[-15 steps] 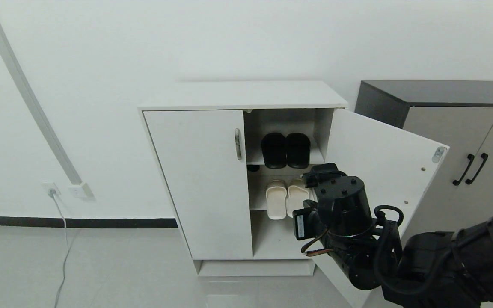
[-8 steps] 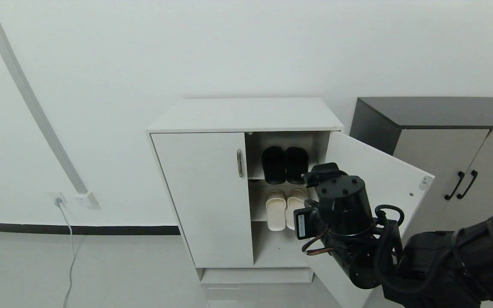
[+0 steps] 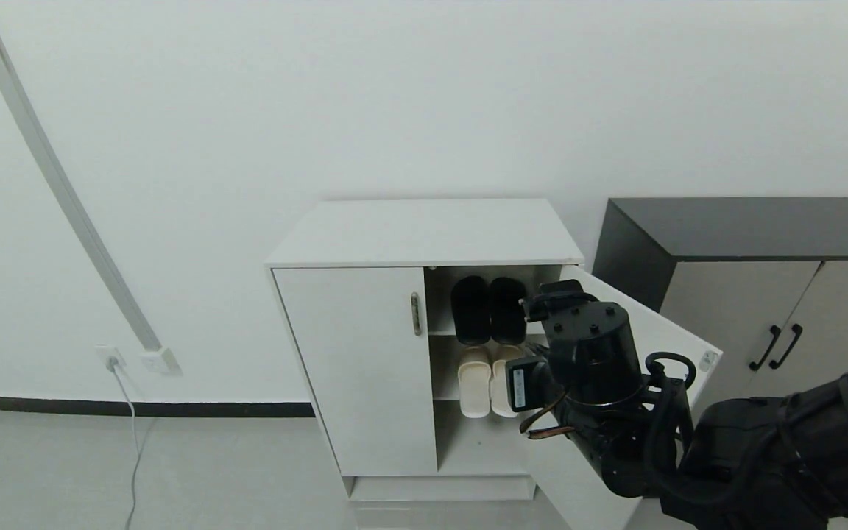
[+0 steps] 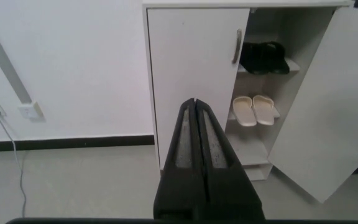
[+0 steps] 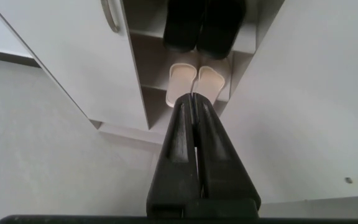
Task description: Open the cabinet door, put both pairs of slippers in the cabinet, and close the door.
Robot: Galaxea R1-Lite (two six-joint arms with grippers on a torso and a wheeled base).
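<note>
The white cabinet (image 3: 424,232) has its left door (image 3: 354,368) closed and its right door (image 3: 659,335) swung open. Black slippers (image 3: 489,309) lie side by side on the upper shelf, white slippers (image 3: 486,379) on the shelf below. My right gripper (image 3: 539,300) hovers in front of the opening beside the open door's inner face, apart from it; in the right wrist view it (image 5: 192,99) is shut and empty, pointing at the white slippers (image 5: 194,81). My left gripper (image 4: 194,102) is shut and empty, held well back from the closed door (image 4: 194,56).
A dark grey cabinet (image 3: 748,228) with black handles stands right of the white one, close behind the open door. A wall socket with a cable (image 3: 111,361) hangs down at the left. Bare grey floor (image 3: 210,471) lies before the cabinet.
The whole head picture has shifted: the cabinet now sits lower and looks smaller, so the camera has moved back. Slippers and open door stand as before.
</note>
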